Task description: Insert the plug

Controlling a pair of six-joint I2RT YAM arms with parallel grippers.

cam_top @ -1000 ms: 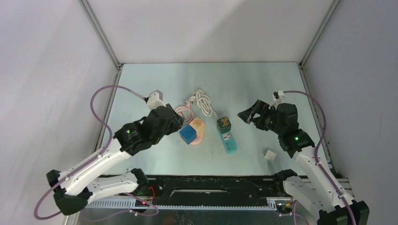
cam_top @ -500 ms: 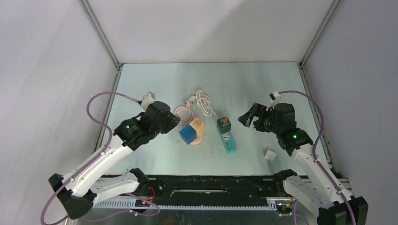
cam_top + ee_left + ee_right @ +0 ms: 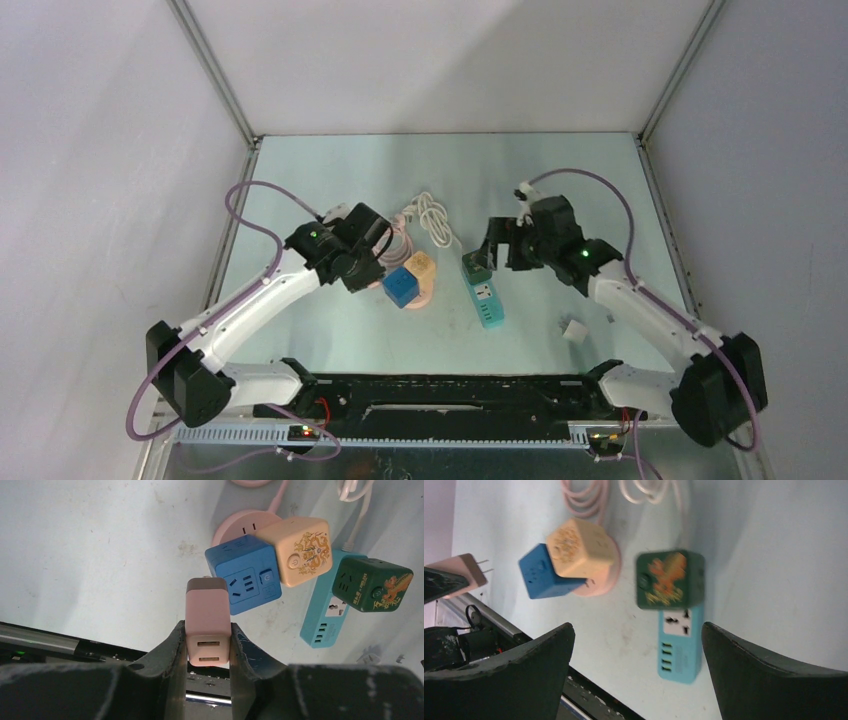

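Note:
My left gripper (image 3: 207, 630) is shut on a pink plug (image 3: 208, 622); its brown tip and metal prongs point at the blue cube socket (image 3: 243, 580), still well above the table and clear of the cube. In the top view the left gripper (image 3: 372, 258) hovers just left of that blue cube (image 3: 400, 285). A peach cube (image 3: 301, 550) sits against the blue one on a round pink socket base (image 3: 245, 522). My right gripper (image 3: 638, 627) is open, with nothing between its fingers, above the teal power strip (image 3: 680, 645) and the green cube (image 3: 669, 580) plugged into it.
Coiled pink and white cables (image 3: 432, 218) lie behind the cubes. A small white adapter (image 3: 575, 330) rests at the near right. The black front rail (image 3: 450, 395) runs along the table's near edge, and metal frame posts (image 3: 215, 70) stand at the back corners.
The left gripper has come down with the pink plug, still in the air short of the blue cube. The right gripper, still open, has moved left to above the green cube and power strip.

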